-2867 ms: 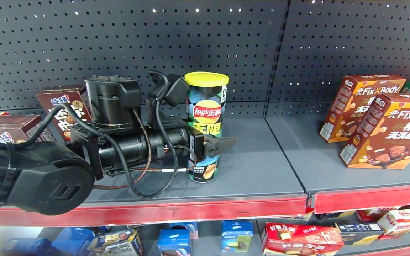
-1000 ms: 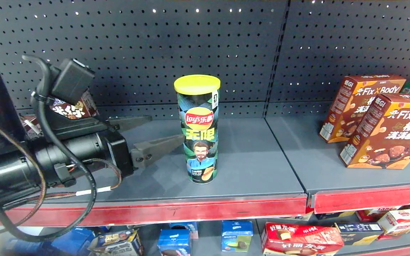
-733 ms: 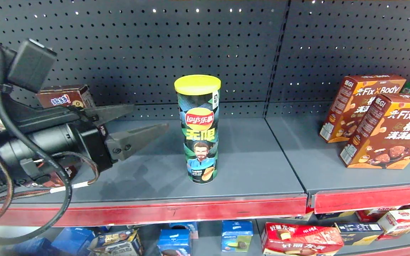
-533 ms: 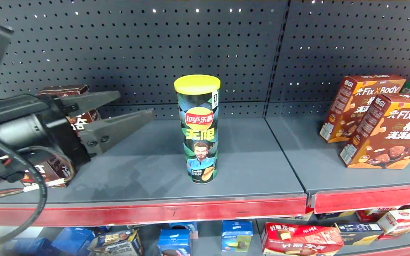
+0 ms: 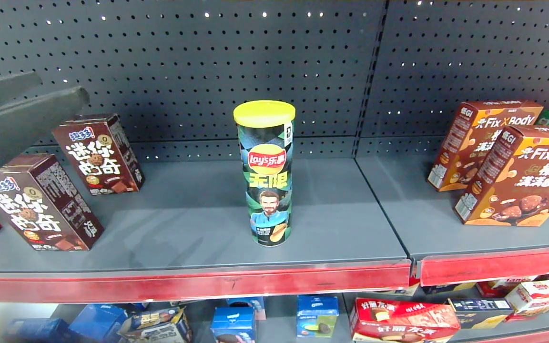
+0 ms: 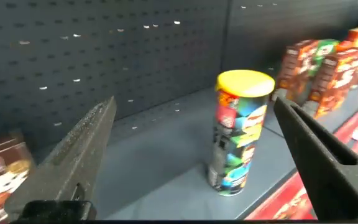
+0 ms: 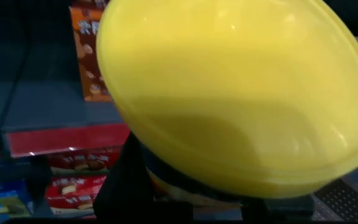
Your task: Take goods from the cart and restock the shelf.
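Head view: chip can (image 5: 265,174) stands upright, yellow lid on top, at the middle of the grey shelf (image 5: 193,224), nearer its front edge. Left gripper (image 5: 63,84) is at the shelf's left end, well apart from the can, above two brown cookie boxes (image 5: 98,152). Its fingers (image 5: 26,114) are spread and hold nothing. Orange snack boxes (image 5: 517,174) stand at the right end. Right wrist view: right gripper (image 7: 197,193) has its fingers (image 7: 120,186) pinching a second chip can (image 7: 229,93), yellow lid toward the camera.
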`<state>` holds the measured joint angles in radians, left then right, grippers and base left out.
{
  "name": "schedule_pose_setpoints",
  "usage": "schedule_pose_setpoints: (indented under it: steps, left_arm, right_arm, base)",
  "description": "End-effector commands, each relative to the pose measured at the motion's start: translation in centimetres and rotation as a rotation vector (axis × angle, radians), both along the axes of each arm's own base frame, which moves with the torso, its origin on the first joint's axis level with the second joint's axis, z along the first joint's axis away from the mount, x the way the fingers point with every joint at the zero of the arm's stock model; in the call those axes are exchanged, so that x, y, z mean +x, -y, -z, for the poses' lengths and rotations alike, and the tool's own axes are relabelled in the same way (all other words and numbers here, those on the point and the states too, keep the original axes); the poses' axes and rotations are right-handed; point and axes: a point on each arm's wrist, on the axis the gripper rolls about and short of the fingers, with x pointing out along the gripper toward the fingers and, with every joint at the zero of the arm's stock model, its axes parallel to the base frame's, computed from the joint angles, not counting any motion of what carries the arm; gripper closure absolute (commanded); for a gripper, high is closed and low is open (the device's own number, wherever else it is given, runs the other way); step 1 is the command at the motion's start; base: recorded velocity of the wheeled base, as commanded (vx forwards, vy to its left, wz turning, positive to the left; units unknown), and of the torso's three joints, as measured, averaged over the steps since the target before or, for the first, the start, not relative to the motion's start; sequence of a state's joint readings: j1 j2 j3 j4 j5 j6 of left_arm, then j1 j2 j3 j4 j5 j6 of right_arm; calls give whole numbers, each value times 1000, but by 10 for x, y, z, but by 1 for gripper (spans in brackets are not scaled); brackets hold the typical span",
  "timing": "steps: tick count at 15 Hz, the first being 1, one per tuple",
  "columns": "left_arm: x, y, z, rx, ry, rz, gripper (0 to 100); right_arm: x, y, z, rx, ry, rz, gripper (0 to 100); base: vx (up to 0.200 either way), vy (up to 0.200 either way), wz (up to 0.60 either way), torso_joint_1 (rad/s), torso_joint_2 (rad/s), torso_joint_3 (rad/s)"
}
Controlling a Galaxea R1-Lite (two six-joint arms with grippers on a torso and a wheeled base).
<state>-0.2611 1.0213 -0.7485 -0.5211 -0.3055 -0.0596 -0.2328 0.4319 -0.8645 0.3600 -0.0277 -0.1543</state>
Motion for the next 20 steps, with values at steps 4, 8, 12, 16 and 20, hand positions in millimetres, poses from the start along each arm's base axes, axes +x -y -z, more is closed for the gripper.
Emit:
schedule_pose_setpoints:
  steps: [4,8,12,16,20]
  left_arm:
    - [-5,-7,3,-1,3,-43,0]
    - [-5,-9,4,0,2,-59,0]
    - [-4,-9,3,0,3,-57,0]
    - [-4,-10,3,-1,5,-65,0]
    - [-3,-13,3,0,5,-90,0]
  right_arm:
    - [7,-3,-40,218,-100,-366,100]
    - [9,-8,-37,294,-208,-610,100]
    - [59,-2,-50,258,-273,-742,100]
    - [147,-18,-84,187,-165,-704,100]
    - [164,-100,-121,381,-127,-809,100]
  base:
    - [0,0,0,0,0,0]
    - [0,0,0,0,0,0]
    - [0,0,0,0,0,0]
    - [0,0,0,0,0,0]
    - [0,0,0,0,0,0]
